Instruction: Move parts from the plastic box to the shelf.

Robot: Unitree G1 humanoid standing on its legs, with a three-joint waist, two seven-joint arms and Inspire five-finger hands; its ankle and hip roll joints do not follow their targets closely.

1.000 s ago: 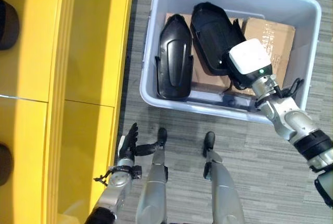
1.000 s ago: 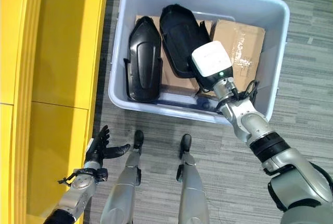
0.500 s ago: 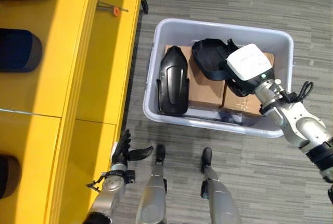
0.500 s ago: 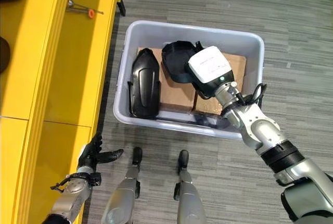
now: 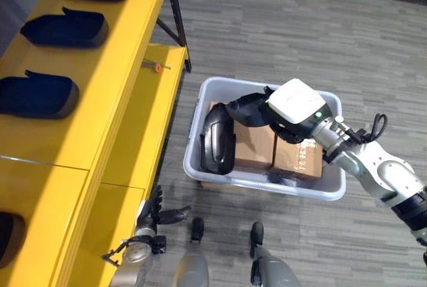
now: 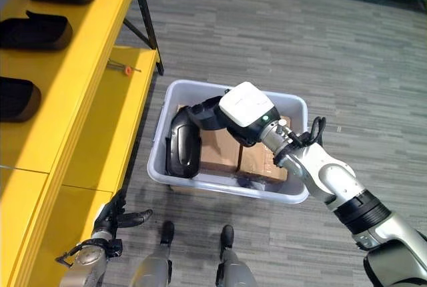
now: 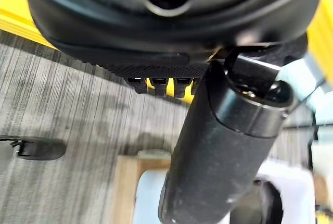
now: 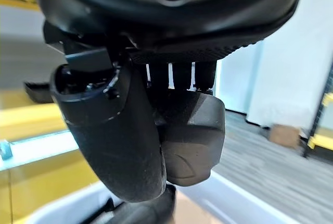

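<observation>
The right hand (image 8: 156, 130) is over the box (image 5: 200, 141), fingers and thumb curled round a black part (image 5: 245, 109), gripping it and holding it clear above the cardboard (image 5: 257, 147) that lines the box floor. The part juts out toward 9 o'clock from the hand, its tip hanging over a second part (image 5: 217, 139) that lies along the box's 9 o'clock wall. That second part lies lengthwise, close against the wall, with bare cardboard at its 3 o'clock side. The box sits on grey floor (image 5: 313, 40), and there is wide open floor from 12 round to 3 o'clock of it. At 9 o'clock the box's rim sits just beside the edge of the yellow shelf (image 5: 127, 67), with a narrow strip of floor between them. The shelf's middle level carries four more black parts (image 5: 63, 28) in a line running toward 12 o'clock, each apart from the next, and yellow surface stays bare along the near edge. On the lower level a small red-tipped tool (image 5: 155, 67) lies near the dark post (image 5: 179, 20). The left hand (image 5: 155, 212) hangs low at 7 o'clock by the shelf's lower edge, fingers straight and relaxed, thumb spread out, holding nothing, well apart from the box.
</observation>
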